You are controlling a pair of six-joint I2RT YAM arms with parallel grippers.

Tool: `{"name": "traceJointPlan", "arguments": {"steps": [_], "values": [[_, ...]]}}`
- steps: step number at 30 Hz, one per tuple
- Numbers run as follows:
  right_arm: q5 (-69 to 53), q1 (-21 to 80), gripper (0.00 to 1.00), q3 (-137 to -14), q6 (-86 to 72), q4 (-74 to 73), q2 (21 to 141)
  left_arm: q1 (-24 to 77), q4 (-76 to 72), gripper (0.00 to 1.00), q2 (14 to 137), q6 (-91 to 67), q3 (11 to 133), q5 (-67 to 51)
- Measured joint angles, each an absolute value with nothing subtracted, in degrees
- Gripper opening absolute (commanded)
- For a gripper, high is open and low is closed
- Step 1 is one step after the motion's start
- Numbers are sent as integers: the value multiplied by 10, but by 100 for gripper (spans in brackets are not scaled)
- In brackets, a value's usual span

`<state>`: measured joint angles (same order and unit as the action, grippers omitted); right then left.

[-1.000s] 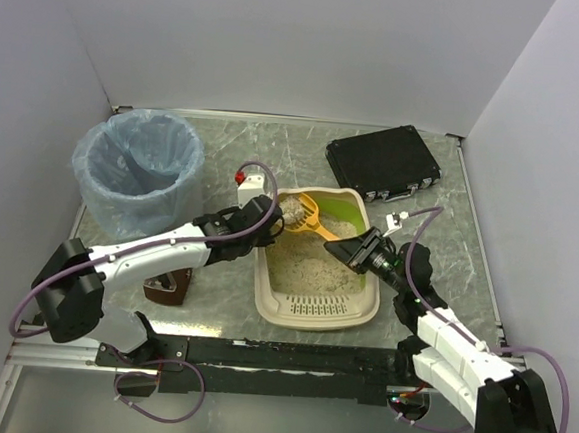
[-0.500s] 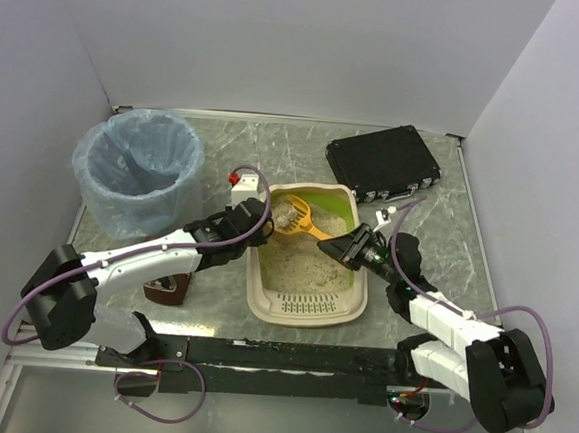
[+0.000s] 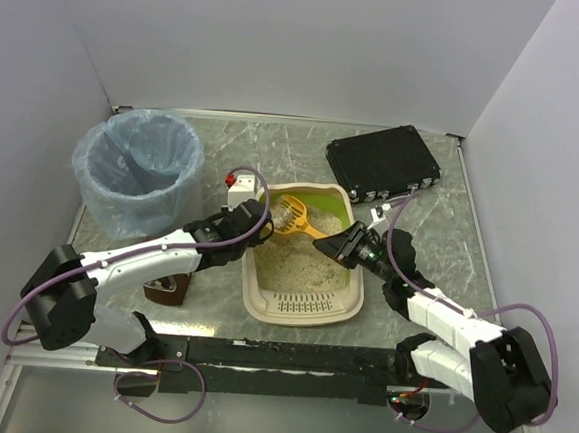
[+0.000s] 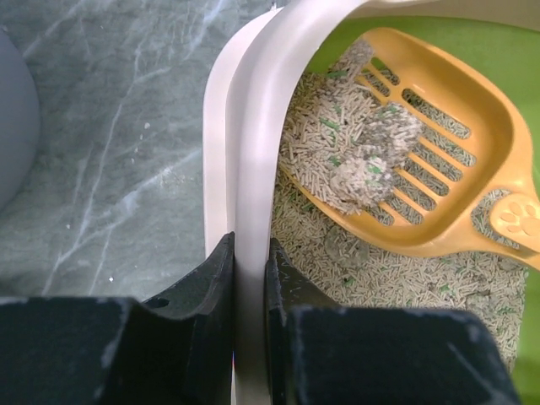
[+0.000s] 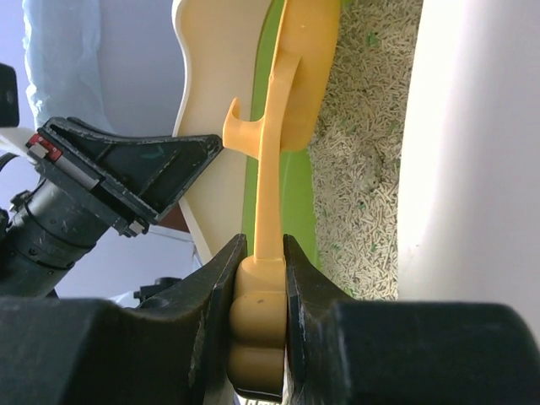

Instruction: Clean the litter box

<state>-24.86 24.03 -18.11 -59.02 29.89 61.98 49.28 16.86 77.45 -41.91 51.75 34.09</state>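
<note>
litter box (image 3: 307,308) sits mid table (image 3: 226,136), round bin (image 3: 138,169) to its left, black case (image 3: 384,162) behind on the right. left gripper (image 4: 251,261) clamped on the box's left rim. right gripper (image 5: 260,261) pinches the orange scoop (image 4: 447,181) handle; the scoop carries a clump (image 4: 371,160) and pellets over the litter at the far end.

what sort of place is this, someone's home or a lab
Most likely a robot lab test cell, not a home: blank white walls box in a marble-patterned table, two arms bolted at its near edge, and the litter box, bin and black case look staged.
</note>
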Motion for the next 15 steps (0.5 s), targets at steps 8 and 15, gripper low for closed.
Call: {"name": "traceJointPlan", "arguments": {"steps": [8,15], "values": [[-251,194,0,-171,-566,204,489,479,201,1,756,-402,509,343],[-266,170,0,-168,-541,132,434,464,208,1,734,-395,491,363]]}}
